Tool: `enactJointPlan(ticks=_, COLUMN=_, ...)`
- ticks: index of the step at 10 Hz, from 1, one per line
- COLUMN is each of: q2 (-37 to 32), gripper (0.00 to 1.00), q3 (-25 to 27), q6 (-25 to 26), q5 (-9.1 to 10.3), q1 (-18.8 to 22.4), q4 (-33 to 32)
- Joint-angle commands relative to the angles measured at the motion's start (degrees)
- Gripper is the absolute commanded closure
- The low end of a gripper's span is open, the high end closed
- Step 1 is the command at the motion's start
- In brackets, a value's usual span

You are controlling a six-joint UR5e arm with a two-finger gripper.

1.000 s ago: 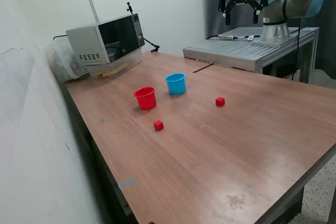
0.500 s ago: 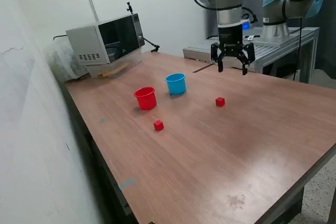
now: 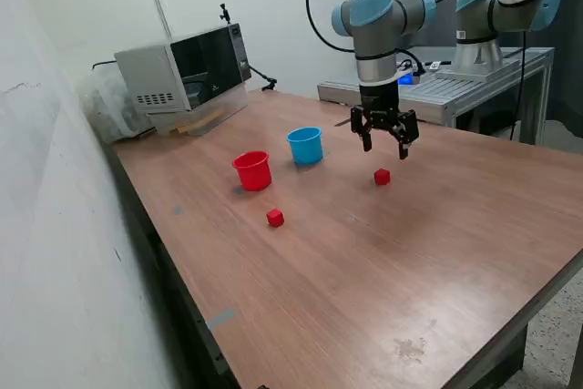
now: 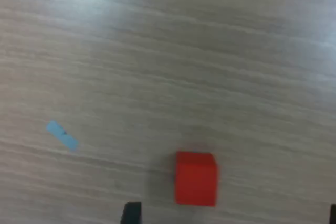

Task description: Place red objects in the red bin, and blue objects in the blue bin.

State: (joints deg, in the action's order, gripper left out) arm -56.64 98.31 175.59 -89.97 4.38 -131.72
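Your gripper (image 3: 384,140) hangs above the wooden table (image 3: 437,252) with its two fingers spread wide and nothing between them. Just below it, a little toward the exterior view's near edge, a red cube (image 3: 382,177) sits flat on the table; the fingertips are clear of it and not touching. In the wrist view that same red cube (image 4: 196,178) shows close to the dark tip of one finger (image 4: 132,213), apart from it, with bare wood grain all around and a small pale blue scrap (image 4: 62,135) lying on the table well to one side. A second red cube (image 3: 275,218) rests farther toward the exterior view's left, well apart from your gripper and in front of the cups. The red cup (image 3: 252,170) stands upright between that second cube and the back of the table, and the light blue cup (image 3: 305,145) stands upright just beside it on the exterior view's right, between the red cup and your gripper. You cannot see inside either cup from here. A microwave (image 3: 182,67) sits at the table's far corner.
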Motion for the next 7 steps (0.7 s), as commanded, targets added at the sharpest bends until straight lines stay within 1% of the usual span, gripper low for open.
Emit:
enactJointPlan(ticks=1, q2=1.35, gripper=0.00, q3=0.22, q6=0.19, q5=-0.03, q1=-1.04, q4=-1.34)
enactJointPlan(ticks=7, q2=3.29, gripper=0.00, q3=0.13, q6=0.28, q5=-0.03, q1=-1.65, q4=-2.22)
